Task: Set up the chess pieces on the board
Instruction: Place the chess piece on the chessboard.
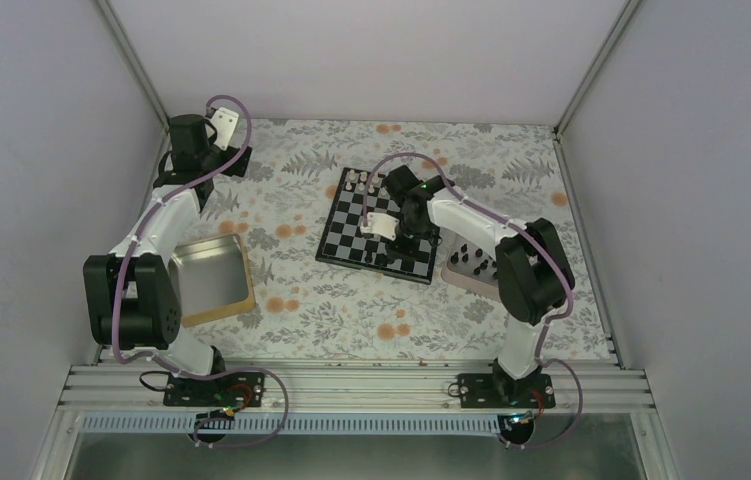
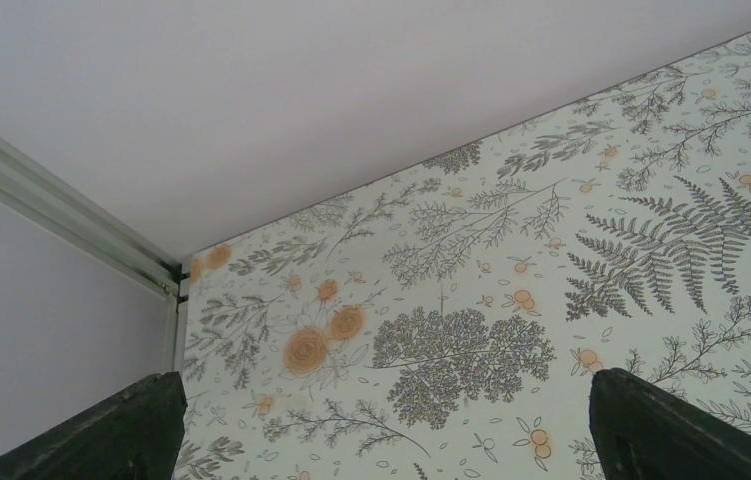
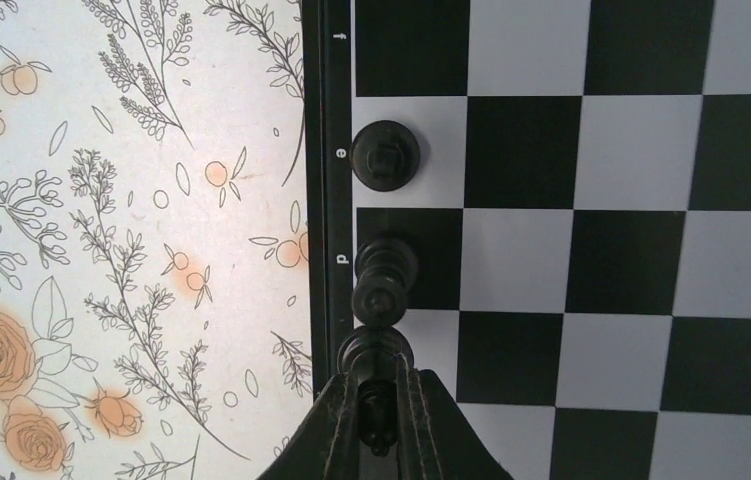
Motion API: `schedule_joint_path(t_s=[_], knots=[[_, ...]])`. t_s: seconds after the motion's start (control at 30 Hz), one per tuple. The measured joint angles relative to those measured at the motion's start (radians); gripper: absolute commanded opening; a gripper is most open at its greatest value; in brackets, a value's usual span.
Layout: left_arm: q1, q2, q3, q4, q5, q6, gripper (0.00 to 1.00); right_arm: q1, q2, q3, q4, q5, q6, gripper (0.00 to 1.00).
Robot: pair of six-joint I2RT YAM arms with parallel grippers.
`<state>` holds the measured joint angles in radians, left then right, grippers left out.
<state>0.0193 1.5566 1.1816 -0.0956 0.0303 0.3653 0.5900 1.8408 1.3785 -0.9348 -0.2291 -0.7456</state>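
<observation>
Three black chess pieces (image 3: 384,153) show on the board (image 3: 631,250) in your right wrist view. They stand on the row beside the lettered border: one by e, one by d, and a third just below that.

Is the third one set down, or do I have it?

You have it. Your right gripper (image 3: 381,395) has its fingers pressed together around that piece, whose round base shows just above the fingertips, over the next square down the row.

How much is left, then?

Most of it, I judge. From the top camera, several dark pieces lie in the pale pink tray (image 1: 468,262) just beside the board's right side. I see only a few on black's near edge and no pawn row in front of them. The pale pieces (image 1: 366,181) stand along the far edge.

Which way does my piece point?

Upright, I'd say. You look almost straight down its long axis, head toward the camera and base toward the square. The row you are filling runs along the board's near edge, and the board itself sits slightly skewed on the flowered cloth (image 1: 301,300).

And my other arm?

Your left gripper (image 2: 381,420) is spread wide and holds nothing. It sits over the far left corner of the cloth, well apart from the board.
</observation>
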Motion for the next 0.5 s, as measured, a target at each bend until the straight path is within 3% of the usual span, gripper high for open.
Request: schedule_joint_path(t_s=[0.5], knots=[[0.000,0.000,0.000,0.000,0.000,0.000,1.00,0.005,0.031,-0.024,0.027,0.013,0.010,0.06]])
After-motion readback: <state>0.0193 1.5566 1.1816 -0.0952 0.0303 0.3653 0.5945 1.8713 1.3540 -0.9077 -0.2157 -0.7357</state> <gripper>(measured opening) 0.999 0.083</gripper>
